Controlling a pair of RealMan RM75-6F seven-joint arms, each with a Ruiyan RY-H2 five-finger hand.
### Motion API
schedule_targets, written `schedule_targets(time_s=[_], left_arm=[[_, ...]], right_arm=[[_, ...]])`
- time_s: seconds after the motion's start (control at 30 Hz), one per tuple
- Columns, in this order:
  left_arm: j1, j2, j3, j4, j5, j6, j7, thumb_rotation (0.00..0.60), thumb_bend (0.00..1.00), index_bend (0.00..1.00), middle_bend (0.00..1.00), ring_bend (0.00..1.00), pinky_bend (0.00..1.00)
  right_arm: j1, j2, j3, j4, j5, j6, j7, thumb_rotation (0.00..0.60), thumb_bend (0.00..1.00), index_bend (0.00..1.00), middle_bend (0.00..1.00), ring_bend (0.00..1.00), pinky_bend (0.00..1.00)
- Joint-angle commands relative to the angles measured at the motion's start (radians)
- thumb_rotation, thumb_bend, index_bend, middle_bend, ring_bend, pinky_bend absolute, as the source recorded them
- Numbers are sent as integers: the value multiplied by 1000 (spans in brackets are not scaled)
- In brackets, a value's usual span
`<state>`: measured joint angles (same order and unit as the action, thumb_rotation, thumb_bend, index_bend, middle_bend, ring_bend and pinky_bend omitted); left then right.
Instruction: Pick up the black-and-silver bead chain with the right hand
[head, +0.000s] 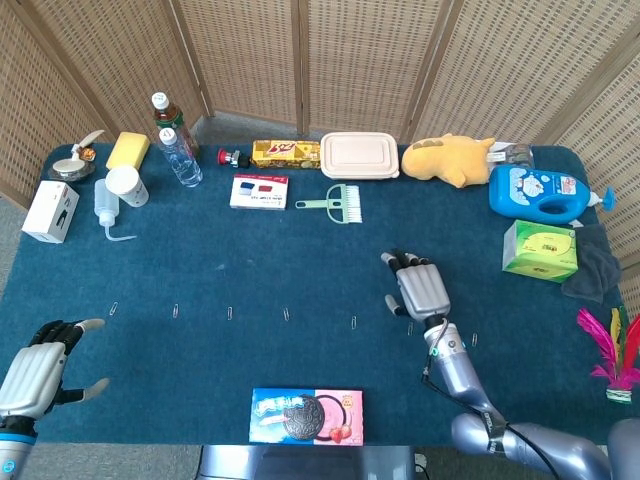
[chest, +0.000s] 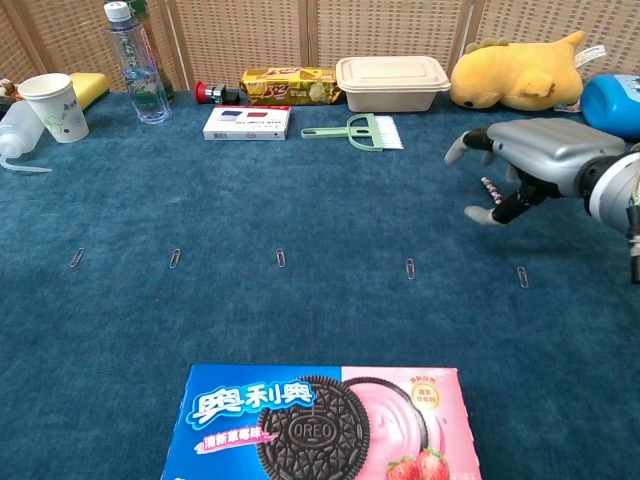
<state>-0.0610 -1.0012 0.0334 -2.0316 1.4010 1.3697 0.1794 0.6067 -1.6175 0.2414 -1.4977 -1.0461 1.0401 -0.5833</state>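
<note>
Fingers of the right hand (chest: 525, 165) arch apart over the bead chain (chest: 490, 189) beneath its palm, so lower squarely, then pinch mid-strand against the cloth.

Dark blue tabletop (head: 250, 270); yellow plush toy (head: 450, 158); green box (head: 540, 250); blue-and-pink Oreo box (chest: 320, 420); silver right hand (chest: 530, 160).

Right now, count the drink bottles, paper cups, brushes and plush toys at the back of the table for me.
Drink bottles: 2
Paper cup: 1
Brush: 1
Plush toy: 1
Total: 5
</note>
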Motion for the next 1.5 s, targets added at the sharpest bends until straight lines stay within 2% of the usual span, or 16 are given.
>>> schedule_targets(time_s=[0.03,0.23,0.33,0.47,0.7,1.5], left_arm=[[1,-1,2,3,1,1,-5,586,265,217,250,203,110],[4,-1,4,11,1,5,-16,587,265,217,250,203,110],[5,-1,5,19,0,5,-25,585,265,217,250,203,110],[4,-3,6,26,-1,2,-31,587,265,217,250,203,110],[-1,-8,4,32,-1,-3,-35,588,265,217,250,203,110],[0,-13,2,32,4,8,-40,589,265,210,250,203,110]], right_arm=[[19,39,-14,-59,40,-40,-17,468,381,288,121,182,298],[44,37,-25,-71,64,-33,-58,460,381,336,107,172,291],[66,31,-44,-48,61,-18,-122,455,381,349,107,172,291],[81,29,-69,-34,64,-1,-187,441,381,355,107,172,291],[95,30,-91,-23,91,-3,-228,435,381,351,107,172,291],[99,25,-132,85,103,-3,-213,437,381,359,111,172,291]])
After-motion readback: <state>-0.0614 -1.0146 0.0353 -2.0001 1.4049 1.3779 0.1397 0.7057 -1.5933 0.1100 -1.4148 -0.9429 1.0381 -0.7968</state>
